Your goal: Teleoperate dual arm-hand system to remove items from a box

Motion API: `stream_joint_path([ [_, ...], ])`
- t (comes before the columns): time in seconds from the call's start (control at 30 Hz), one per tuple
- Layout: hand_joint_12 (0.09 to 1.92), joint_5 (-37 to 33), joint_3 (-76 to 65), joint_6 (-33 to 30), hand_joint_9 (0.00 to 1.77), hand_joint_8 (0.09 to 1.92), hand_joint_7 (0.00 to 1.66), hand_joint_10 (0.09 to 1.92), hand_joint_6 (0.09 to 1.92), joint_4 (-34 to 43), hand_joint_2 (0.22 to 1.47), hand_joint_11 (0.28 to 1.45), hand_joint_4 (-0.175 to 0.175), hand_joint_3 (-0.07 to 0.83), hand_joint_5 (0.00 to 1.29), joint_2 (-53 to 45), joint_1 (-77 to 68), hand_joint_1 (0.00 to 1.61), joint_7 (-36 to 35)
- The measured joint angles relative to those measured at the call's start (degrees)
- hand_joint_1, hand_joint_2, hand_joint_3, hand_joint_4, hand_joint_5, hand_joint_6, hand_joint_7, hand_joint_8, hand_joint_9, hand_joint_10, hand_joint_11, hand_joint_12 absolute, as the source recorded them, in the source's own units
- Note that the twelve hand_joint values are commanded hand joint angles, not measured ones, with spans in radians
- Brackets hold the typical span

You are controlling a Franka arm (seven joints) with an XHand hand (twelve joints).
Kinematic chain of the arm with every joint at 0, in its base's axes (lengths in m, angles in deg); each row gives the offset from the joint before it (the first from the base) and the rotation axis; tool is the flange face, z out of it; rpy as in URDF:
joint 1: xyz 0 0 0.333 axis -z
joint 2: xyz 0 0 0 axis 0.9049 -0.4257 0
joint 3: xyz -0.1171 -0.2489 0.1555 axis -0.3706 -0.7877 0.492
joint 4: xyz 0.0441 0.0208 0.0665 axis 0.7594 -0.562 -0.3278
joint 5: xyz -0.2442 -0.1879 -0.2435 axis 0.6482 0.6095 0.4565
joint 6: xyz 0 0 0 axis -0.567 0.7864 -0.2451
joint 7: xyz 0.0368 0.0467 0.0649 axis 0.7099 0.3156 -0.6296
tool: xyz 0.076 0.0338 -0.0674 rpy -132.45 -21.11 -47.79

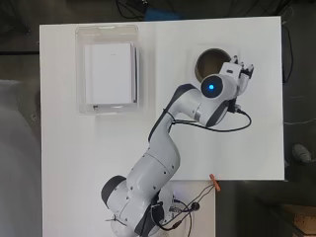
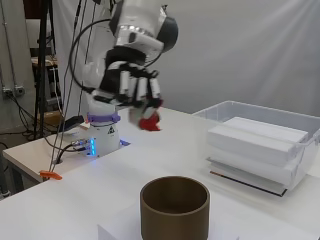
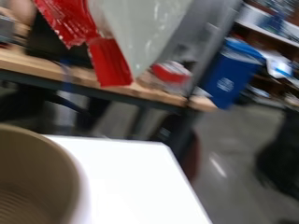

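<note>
The hand hangs in the air with its fingers curled round a small red and silvery packet. In the overhead view the hand sits just right of a brown round container. That container stands open at the near edge in the side view, below and in front of the hand. The wrist view shows the packet close up, above the container's rim. A clear plastic box at the table's far left holds a stack of white flat items.
The box and its white stack stand at the right in the side view. An orange clamp is fixed to the table's near edge. Cables trail from the wrist. The table edge lies close beyond the container.
</note>
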Motion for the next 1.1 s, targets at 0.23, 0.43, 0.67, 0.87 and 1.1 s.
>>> stream_joint_path([
  [0.23, 1.72, -11.9, 21.0, -2.3, 1.47, 1.81, 1.27, 1.88, 1.07, 0.2, 1.14, 0.99, 0.175, 0.000, 0.92, 6.5, 27.8, 0.99, -5.5],
  [0.43, 1.70, -13.1, 22.1, -3.1, 1.47, 1.77, 1.26, 1.84, 1.11, -0.3, 1.16, 0.98, 0.175, 0.001, 0.89, 7.0, 20.4, 0.98, -6.2],
  [0.67, 1.75, -15.6, 11.2, 0.2, 1.11, 1.80, 0.87, 1.88, 0.15, -2.9, 1.09, 0.79, -0.006, -0.002, 0.68, 8.3, 8.4, 0.74, -7.1],
  [0.87, 1.76, -17.7, 14.5, 9.6, 1.09, 1.92, 0.86, 1.92, 0.09, 0.1, 1.09, 0.74, 0.021, 0.000, 0.74, 8.5, 14.1, 0.73, -10.6],
  [1.1, 1.75, -20.7, 18.6, 10.2, 1.10, 1.92, 0.90, 1.92, 0.09, 2.7, 1.09, 0.73, 0.029, 0.001, 0.75, 9.5, 20.2, 0.71, -14.0],
])
